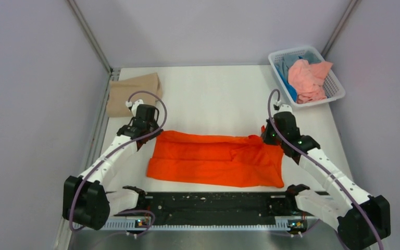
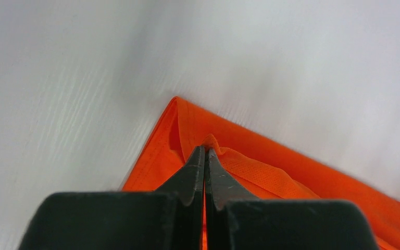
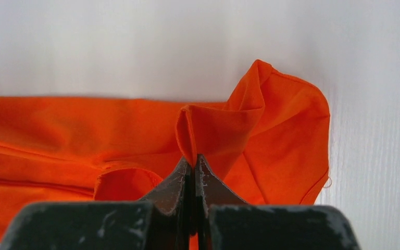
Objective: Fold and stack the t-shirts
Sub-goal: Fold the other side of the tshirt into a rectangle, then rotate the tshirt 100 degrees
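The orange t-shirt [image 1: 216, 159] lies in a folded band across the bench [image 1: 213, 94], its far corners pinched by my left pincer [image 2: 204, 155] and right pincer [image 3: 193, 162]. The tan t-shirt [image 1: 134, 94] sits folded far left. The pink t-shirt [image 1: 307, 80] and blue t-shirt [image 1: 290, 88] lie crumpled far right.

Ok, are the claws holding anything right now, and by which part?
Both are shut on the orange t-shirt: the left claw pinches its far-left corner, the right claw a raised fold at its far-right corner.

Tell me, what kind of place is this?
Probably a robot lab booth, not a house: plain grey walls box in a white table, a left arm and right arm are bolted to its edge, and both pinch an orange t-shirt.
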`<state>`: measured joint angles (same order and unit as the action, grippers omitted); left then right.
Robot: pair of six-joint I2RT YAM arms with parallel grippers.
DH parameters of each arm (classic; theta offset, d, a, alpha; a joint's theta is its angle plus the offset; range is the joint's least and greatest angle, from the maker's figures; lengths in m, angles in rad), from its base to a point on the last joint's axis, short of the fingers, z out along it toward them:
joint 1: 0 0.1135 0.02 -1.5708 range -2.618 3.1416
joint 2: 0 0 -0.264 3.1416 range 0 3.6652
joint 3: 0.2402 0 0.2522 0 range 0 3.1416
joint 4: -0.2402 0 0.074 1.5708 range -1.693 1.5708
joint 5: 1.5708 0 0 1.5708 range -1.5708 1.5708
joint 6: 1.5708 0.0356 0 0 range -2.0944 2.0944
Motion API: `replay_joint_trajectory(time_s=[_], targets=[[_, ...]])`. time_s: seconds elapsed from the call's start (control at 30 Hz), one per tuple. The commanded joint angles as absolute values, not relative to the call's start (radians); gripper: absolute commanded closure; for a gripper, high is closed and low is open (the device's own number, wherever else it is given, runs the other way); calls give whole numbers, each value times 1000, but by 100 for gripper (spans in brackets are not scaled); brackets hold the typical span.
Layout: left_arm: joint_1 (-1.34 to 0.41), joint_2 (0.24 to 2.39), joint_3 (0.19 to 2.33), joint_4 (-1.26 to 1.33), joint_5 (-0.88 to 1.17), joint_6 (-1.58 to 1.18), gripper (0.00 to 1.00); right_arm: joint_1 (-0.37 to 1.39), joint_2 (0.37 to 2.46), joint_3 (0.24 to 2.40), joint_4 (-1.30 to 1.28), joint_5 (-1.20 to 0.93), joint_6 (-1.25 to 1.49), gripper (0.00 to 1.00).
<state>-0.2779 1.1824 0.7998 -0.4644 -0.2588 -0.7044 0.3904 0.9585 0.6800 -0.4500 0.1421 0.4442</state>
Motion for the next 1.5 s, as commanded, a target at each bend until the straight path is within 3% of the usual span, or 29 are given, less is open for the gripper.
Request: replay_joint_trajectory(time_s=[0.0, 0.2, 0.27, 0.3, 0.37, 0.4, 0.63, 0.7, 0.97, 1.27, 1.47], targets=[[-281, 1143, 775, -458, -290, -701, 100, 400, 922, 642, -451, 71, 469, 99], [-281, 1174, 695, -468, -282, -728, 100, 415, 873, 587, -546, 12, 557, 89], [-281, 1168, 702, -538, -316, -769, 97, 448, 836, 585, -612, 3, 592, 70], [-281, 1155, 703, -579, -324, -785, 78, 462, 816, 588, -648, 3, 615, 61], [-282, 1108, 700, -614, -326, -805, 9, 481, 758, 592, -700, 3, 637, 50], [-282, 1078, 697, -620, -320, -804, 2, 483, 727, 593, -720, 4, 638, 46], [-285, 875, 710, -540, -199, -753, 1, 483, 590, 618, -653, 14, 586, 10], [-286, 864, 711, -479, -123, -746, 1, 483, 587, 601, -567, -28, 585, 5], [-302, 1097, 708, -256, 117, -731, 1, 483, 799, 549, -242, -194, 642, 4], [-301, 1385, 648, -334, -69, -764, 1, 482, 1109, 432, -210, -132, 729, 4], [-302, 1440, 594, -260, 50, -797, 4, 455, 1273, 432, -147, -32, 780, 1]])
